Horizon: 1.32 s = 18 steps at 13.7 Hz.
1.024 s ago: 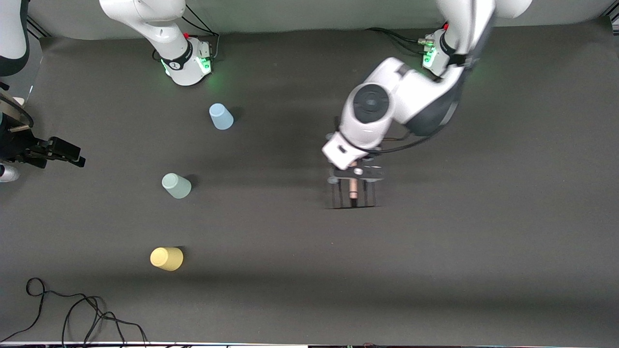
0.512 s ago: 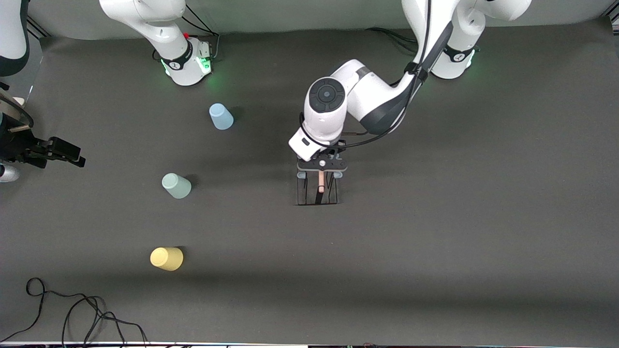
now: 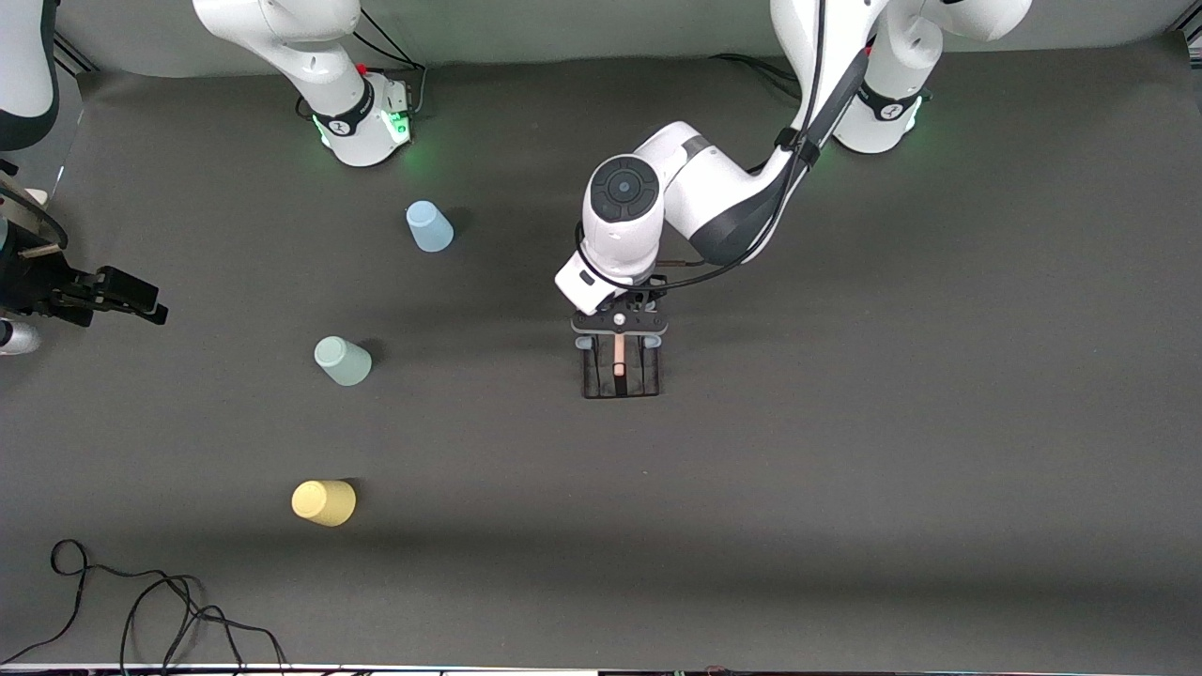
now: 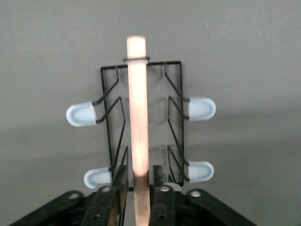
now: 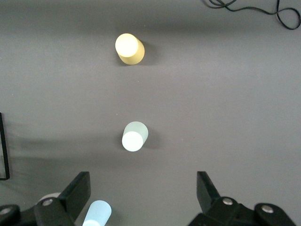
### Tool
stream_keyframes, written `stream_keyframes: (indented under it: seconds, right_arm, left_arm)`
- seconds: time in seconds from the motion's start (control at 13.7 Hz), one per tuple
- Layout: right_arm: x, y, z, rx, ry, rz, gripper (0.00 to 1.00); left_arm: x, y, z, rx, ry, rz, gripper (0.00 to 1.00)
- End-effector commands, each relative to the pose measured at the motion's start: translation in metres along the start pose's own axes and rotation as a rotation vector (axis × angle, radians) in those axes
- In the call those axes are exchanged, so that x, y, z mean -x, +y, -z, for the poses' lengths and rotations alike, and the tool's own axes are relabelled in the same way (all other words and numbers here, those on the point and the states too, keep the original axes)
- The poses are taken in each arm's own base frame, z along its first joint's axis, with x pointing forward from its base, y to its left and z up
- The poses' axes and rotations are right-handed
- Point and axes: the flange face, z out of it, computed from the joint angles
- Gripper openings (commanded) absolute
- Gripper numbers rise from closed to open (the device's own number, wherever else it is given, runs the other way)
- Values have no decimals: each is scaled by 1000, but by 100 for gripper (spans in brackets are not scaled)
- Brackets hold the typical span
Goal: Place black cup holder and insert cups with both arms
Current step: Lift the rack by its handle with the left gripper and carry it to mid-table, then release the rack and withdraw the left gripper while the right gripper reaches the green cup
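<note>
The black cup holder (image 3: 622,371), a wire rack with a wooden rod handle and pale-blue pegs, is at mid-table, low at the mat. My left gripper (image 3: 620,327) is over it, opening to let go of the rod (image 4: 139,179). The holder fills the left wrist view (image 4: 141,117). The light blue cup (image 3: 429,226), sage green cup (image 3: 343,361) and yellow cup (image 3: 324,502) stand upside down, apart, toward the right arm's end. My right gripper (image 3: 141,305) waits high at that end, open and empty (image 5: 142,183), above the yellow cup (image 5: 129,48), green cup (image 5: 135,136) and blue cup (image 5: 97,214).
A loose black cable (image 3: 141,610) lies on the mat at the corner nearest the front camera, at the right arm's end. It also shows in the right wrist view (image 5: 254,7). The dark mat (image 3: 892,451) is bare toward the left arm's end.
My left arm has carried the cup holder toward the right arm's end, a short way to mid-table, then slowed and lowered it. The right arm and the cups have not moved.
</note>
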Motion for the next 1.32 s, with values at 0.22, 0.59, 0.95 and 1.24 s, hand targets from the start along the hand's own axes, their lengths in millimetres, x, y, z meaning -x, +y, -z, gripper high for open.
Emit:
stream_keyframes:
  seconds: [0.22,0.59,0.95,1.24]
  right_arm:
    - [56,-54,-29,-8,4,72,100]
    - [84,-52,-81,-2,27,87,100]
    - [76,-49,-219,8,93,85,100]
    - [71,-48,-305,19,128,84,100]
  left_arm:
    - [-46,-66,66,-26,55,57,100]
    - [-94,-226,184,-2,125,145,100]
    - [-83,-373,257,-37,133,167,100]
    - [-48,-463,277,-27,86,127,100]
